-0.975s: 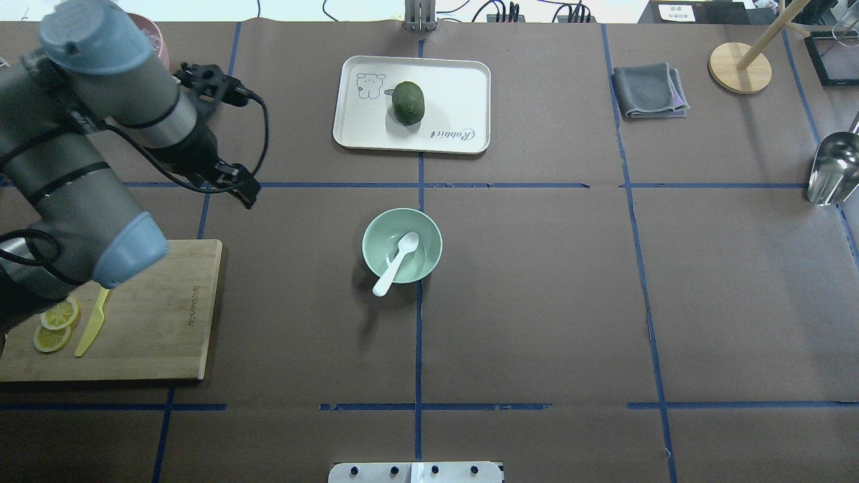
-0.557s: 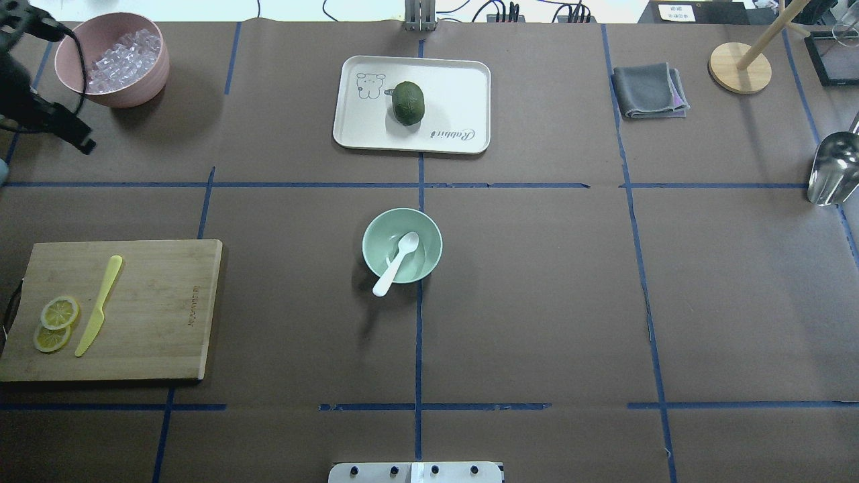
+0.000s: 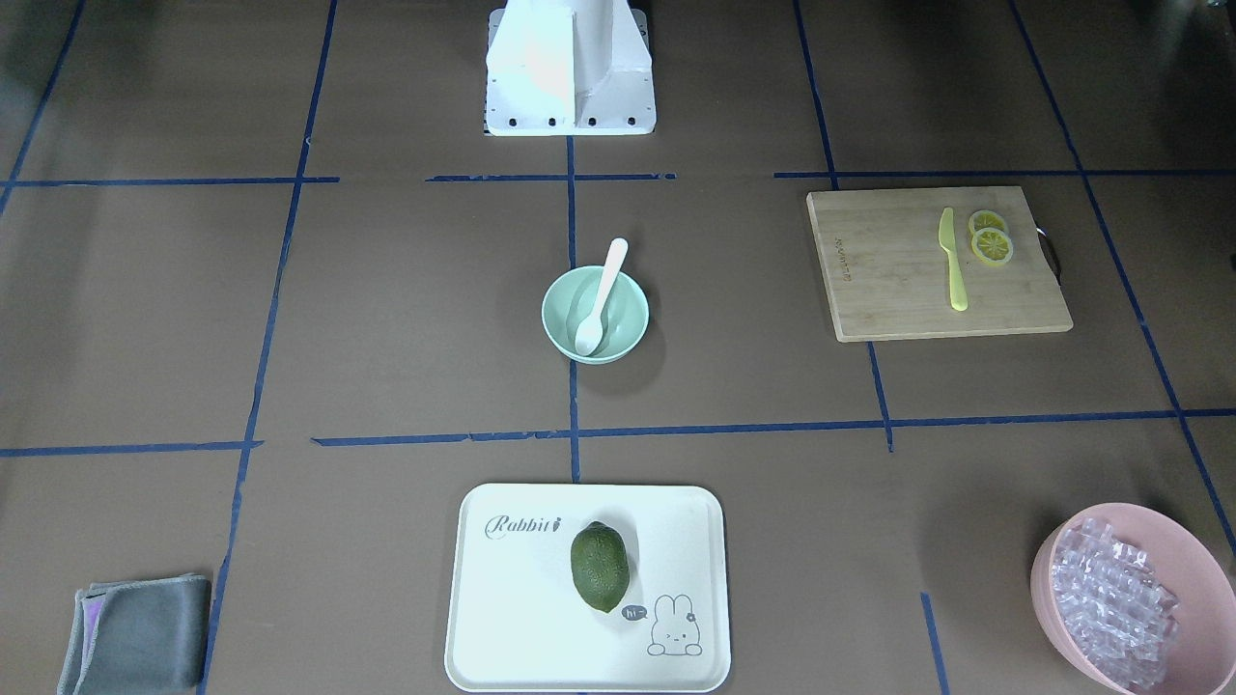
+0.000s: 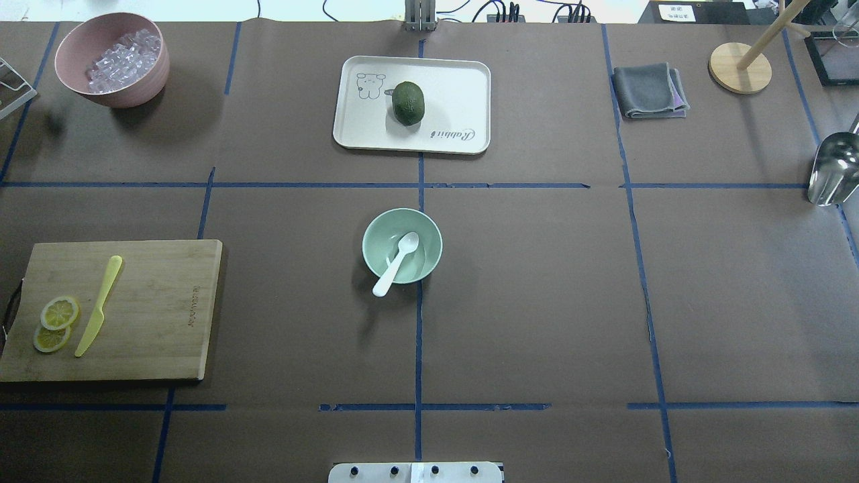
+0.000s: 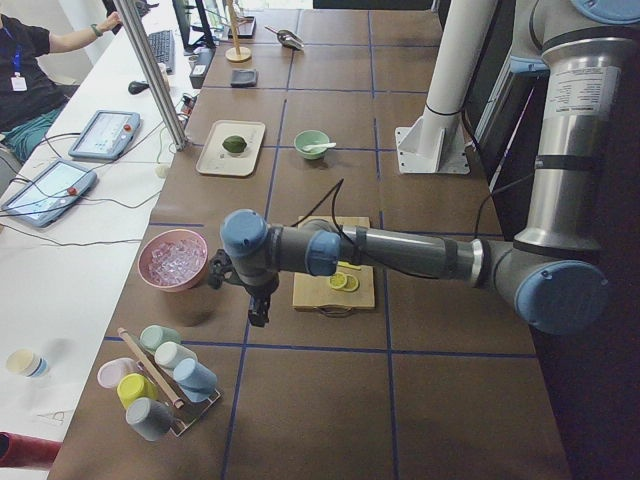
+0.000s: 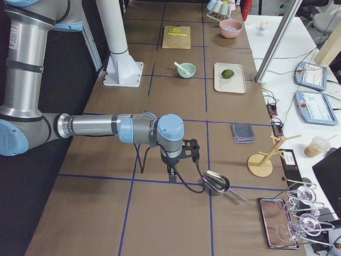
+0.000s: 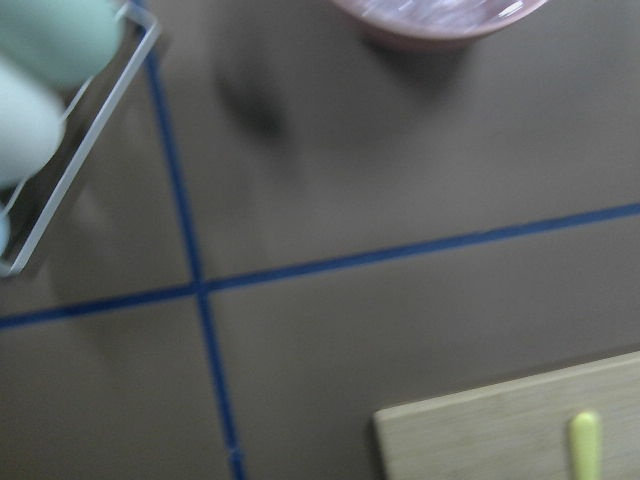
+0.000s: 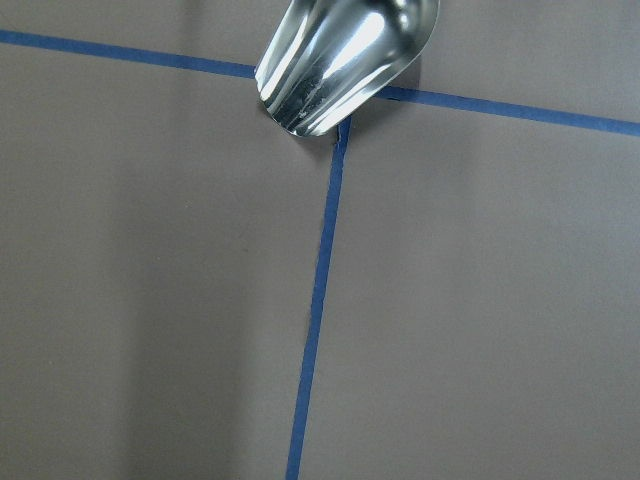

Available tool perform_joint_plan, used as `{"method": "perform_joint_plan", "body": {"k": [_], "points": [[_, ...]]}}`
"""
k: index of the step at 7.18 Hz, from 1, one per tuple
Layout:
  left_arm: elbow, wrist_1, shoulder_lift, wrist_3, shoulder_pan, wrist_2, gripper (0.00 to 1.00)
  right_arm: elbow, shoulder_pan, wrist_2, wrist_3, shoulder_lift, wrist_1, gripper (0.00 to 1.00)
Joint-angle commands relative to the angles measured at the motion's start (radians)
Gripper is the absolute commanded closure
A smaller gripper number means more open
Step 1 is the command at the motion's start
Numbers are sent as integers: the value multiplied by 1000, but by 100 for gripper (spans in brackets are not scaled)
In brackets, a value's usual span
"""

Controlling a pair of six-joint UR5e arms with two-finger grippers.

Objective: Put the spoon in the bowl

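White plastic spoon (image 4: 396,263) lay in the mint-green bowl (image 4: 429,238) at table centre. The scoop was down on the glossy inside, and the handle leaned on the near, robot-side rim and stuck out past it. No gripper touched either.

Judged: placing step done, task reads as complete. Any next move called only for keeping both arms away from the bowl, since a knock on the overhanging handle might tip the spoon out.

Overhead and front-facing views showed no arm at all; only the side views did. Left gripper (image 5: 259,308) hung over bare table at the far left end, between the pink bowl (image 5: 175,287) of ice cubes and the cutting board (image 5: 312,298). Right gripper (image 6: 172,173) hung at the right end, just beside the metal scoop (image 6: 216,182). Jaw opening: wide open for both, though both showed small and side-on.

Wrist views showed no fingers. The left was blurred, with a board corner and the yellow knife's handle end. The right showed the scoop over a tape crossing.
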Motion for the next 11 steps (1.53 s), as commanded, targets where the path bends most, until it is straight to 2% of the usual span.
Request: {"method": "perform_joint_plan", "body": {"k": [1, 11], "points": [[32, -143, 47, -3, -19, 5, 0, 1, 0, 0, 3, 5, 0, 1], [9, -115, 60, 34, -40, 1, 0, 7, 0, 0, 1, 7, 1, 1]]}}
